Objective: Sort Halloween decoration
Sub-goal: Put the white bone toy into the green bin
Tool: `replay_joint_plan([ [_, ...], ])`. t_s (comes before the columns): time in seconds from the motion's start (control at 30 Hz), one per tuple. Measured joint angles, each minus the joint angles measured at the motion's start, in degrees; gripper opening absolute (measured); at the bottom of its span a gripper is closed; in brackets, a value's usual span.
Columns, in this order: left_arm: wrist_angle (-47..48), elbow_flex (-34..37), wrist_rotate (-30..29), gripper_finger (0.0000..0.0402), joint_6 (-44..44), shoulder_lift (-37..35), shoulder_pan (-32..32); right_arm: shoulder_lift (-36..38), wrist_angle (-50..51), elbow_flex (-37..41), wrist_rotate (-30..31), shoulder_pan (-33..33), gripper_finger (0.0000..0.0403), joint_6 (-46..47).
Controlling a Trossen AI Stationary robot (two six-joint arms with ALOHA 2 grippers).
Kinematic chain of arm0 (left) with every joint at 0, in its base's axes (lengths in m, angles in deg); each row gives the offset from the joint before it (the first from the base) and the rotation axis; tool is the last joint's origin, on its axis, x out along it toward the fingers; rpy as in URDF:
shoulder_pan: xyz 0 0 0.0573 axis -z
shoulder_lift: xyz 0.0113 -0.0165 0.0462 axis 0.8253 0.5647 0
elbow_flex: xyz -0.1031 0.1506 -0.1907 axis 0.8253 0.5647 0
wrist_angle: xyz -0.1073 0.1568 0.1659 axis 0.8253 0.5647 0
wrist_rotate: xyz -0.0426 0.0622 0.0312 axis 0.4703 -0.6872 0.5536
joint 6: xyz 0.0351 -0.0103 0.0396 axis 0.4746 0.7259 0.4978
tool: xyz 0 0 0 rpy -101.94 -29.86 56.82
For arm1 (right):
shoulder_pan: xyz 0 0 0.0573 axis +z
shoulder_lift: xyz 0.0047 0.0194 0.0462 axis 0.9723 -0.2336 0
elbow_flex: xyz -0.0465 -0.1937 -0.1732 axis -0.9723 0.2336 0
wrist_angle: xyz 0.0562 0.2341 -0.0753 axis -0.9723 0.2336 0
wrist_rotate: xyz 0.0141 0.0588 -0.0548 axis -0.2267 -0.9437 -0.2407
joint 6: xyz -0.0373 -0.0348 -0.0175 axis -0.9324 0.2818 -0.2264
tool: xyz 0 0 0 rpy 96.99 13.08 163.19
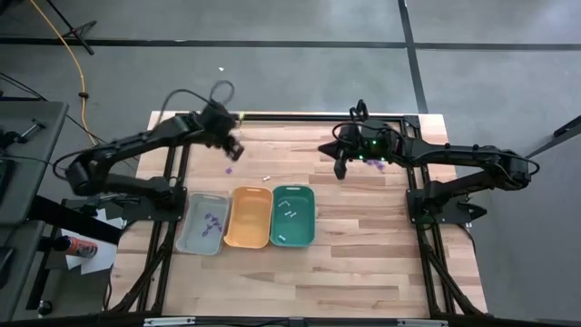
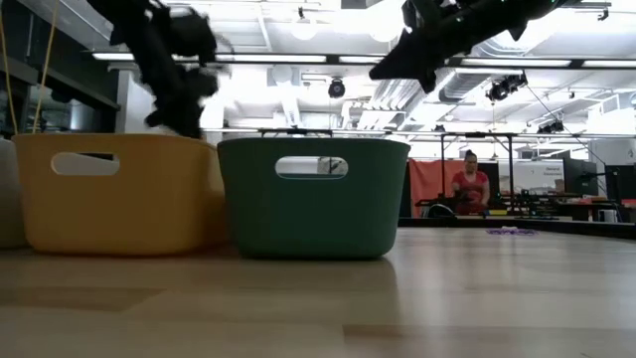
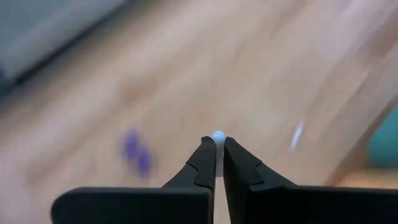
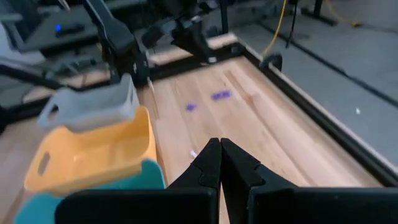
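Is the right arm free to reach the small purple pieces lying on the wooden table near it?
Probably yes. The small purple pieces lie on bare wooden table right beside the right hand, with no tray or arm between. The hand is shut, so it would need to open first.

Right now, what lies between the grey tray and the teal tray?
In the high view, the orange tray sits between the grey tray and the teal tray, side by side in a row.

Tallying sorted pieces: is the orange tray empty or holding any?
Empty: from above, the orange tray shows only bare floor, unlike its neighbours.
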Motion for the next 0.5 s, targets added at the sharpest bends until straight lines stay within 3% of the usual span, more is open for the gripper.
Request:
replay_joint_plan([
  [0.1,-12.7,0.4,3.8,0.0,0.1,-3.3,-0.6,0.0,-3.9,0.0,0.0,0.0,0.0,0.4],
  [0.3,-41.8,3.7,19.2,0.0001,-2.7,-5.7,1.1,0.0,-10.6,0.0,0.0,0.0,0.0,4.6],
  [0.4,-53.3,6.1,20.9,0.0001,-9.3,-5.6,4.7,0.0,-12.0,0.0,-0.1,0.0,0.0,6.4],
  [0.5,-59.1,7.7,19.8,0.0001,-12.8,-5.6,10.5,0.0,-12.8,0.0,-2.0,0.0,0.0,8.8],
])
